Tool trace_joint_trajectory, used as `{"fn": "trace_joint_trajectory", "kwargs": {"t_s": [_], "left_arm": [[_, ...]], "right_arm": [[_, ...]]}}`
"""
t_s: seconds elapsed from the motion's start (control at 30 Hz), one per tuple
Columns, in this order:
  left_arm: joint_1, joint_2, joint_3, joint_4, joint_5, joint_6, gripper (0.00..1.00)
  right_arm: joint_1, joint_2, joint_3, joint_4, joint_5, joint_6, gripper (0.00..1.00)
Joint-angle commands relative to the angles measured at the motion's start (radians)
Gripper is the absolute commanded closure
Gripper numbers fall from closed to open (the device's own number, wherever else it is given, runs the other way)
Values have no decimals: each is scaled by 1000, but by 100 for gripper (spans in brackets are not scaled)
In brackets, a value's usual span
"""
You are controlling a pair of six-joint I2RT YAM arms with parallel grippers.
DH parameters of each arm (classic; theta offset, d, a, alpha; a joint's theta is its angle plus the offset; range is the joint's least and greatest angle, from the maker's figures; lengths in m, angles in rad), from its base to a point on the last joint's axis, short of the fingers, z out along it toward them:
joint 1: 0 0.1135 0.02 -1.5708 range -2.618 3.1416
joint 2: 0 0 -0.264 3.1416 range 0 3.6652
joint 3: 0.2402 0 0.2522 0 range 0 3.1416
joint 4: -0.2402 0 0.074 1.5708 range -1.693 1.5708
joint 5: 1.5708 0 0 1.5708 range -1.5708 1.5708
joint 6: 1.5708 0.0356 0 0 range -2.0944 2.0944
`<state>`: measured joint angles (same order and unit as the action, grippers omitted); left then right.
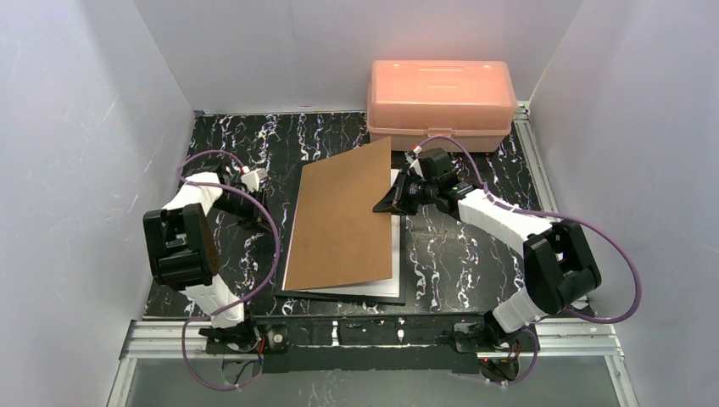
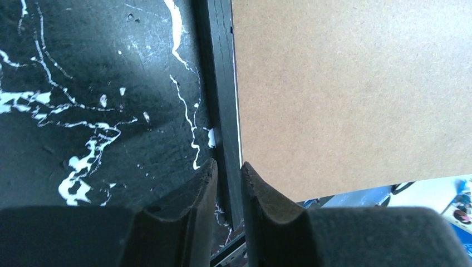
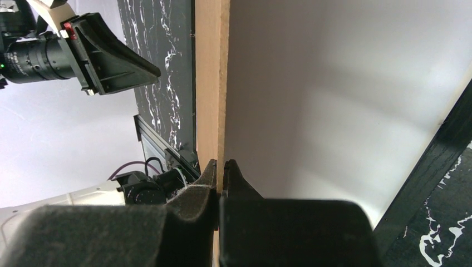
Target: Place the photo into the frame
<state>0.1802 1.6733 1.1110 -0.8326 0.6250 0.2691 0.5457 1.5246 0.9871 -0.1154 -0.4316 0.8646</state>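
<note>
The black frame (image 1: 339, 296) lies flat on the marble table. The photo (image 1: 398, 263) lies in it white side up, showing as a white strip along the near and right edges and as a white sheet in the right wrist view (image 3: 334, 83). A brown backing board (image 1: 343, 212) is tilted over it, right edge raised. My right gripper (image 1: 392, 203) is shut on that raised edge (image 3: 211, 67). My left gripper (image 1: 259, 197) stands just left of the frame's left rail (image 2: 222, 83), its jaws nearly shut and short of the rail (image 2: 228, 165).
A pink plastic box (image 1: 441, 93) stands at the back right, just behind the board's far corner. White walls close in the table on the left, right and back. The table's metal rail (image 1: 373, 335) runs along the near edge.
</note>
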Motion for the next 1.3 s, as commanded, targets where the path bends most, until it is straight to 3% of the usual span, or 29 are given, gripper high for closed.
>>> {"fn": "trace_joint_trajectory", "kwargs": {"t_s": [0.0, 0.33, 0.9, 1.27], "left_arm": [[1, 53, -18, 20, 91, 17, 80], [-32, 164, -36, 58, 123, 21, 83], [-63, 209, -32, 74, 109, 5, 97], [-68, 211, -34, 75, 110, 1, 100]], "right_arm": [[7, -15, -24, -40, 178, -81, 99], [8, -27, -45, -25, 186, -71, 99], [7, -25, -71, 34, 187, -46, 98], [19, 4, -86, 85, 189, -22, 98]]}}
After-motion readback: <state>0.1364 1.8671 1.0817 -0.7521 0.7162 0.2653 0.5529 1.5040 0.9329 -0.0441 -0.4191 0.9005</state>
